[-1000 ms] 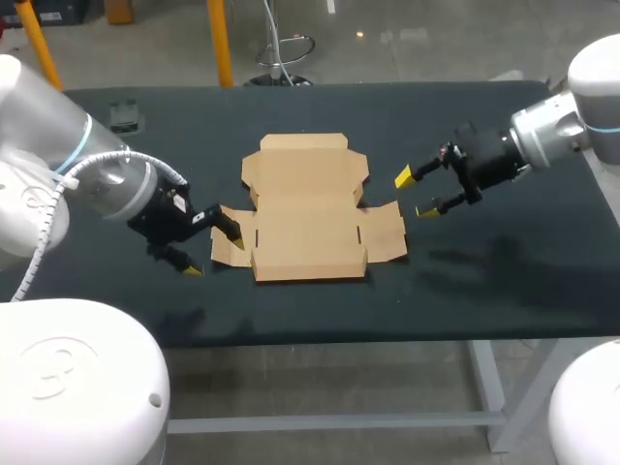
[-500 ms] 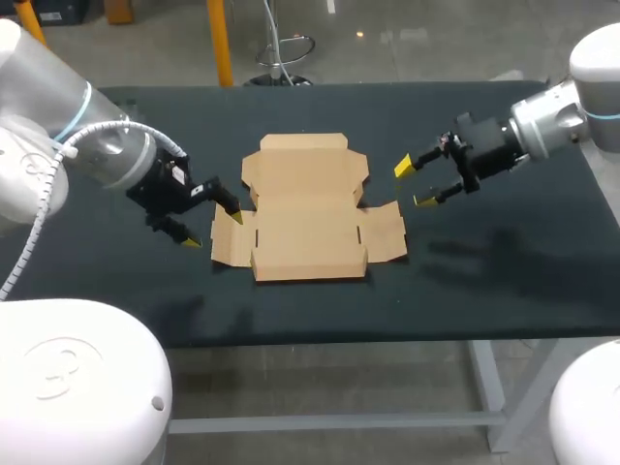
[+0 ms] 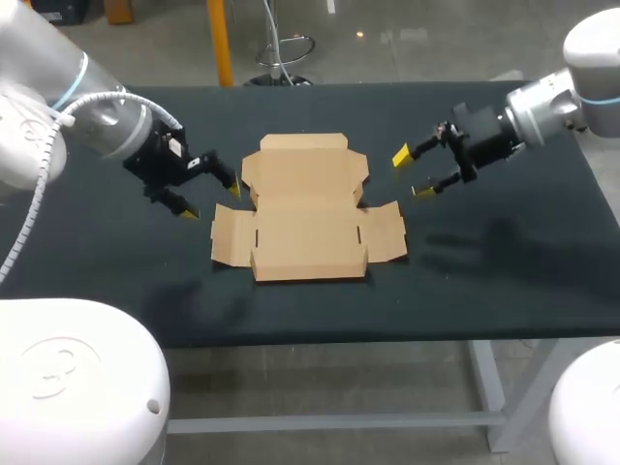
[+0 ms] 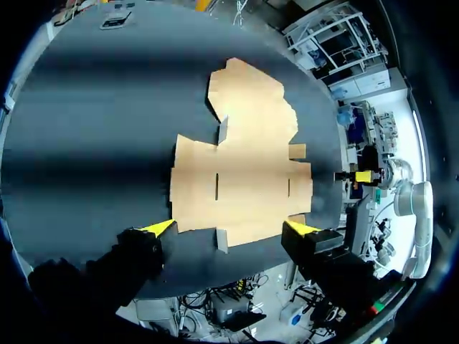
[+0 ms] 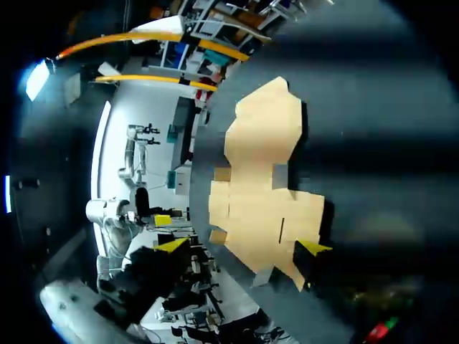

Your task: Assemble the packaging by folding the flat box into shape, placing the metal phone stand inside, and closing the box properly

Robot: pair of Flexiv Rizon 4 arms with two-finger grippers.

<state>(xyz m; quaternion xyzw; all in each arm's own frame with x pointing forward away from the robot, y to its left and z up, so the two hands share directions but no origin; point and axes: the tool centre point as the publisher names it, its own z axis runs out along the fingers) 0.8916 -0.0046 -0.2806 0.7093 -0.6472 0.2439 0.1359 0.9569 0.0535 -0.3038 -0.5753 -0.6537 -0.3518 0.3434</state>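
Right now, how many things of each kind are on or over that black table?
Flat cardboard box: 1
Pincers with yellow tips: 2, the left pincer and the right pincer, both open and empty
Small dark object at a far corner of the table: 1
Total: 4
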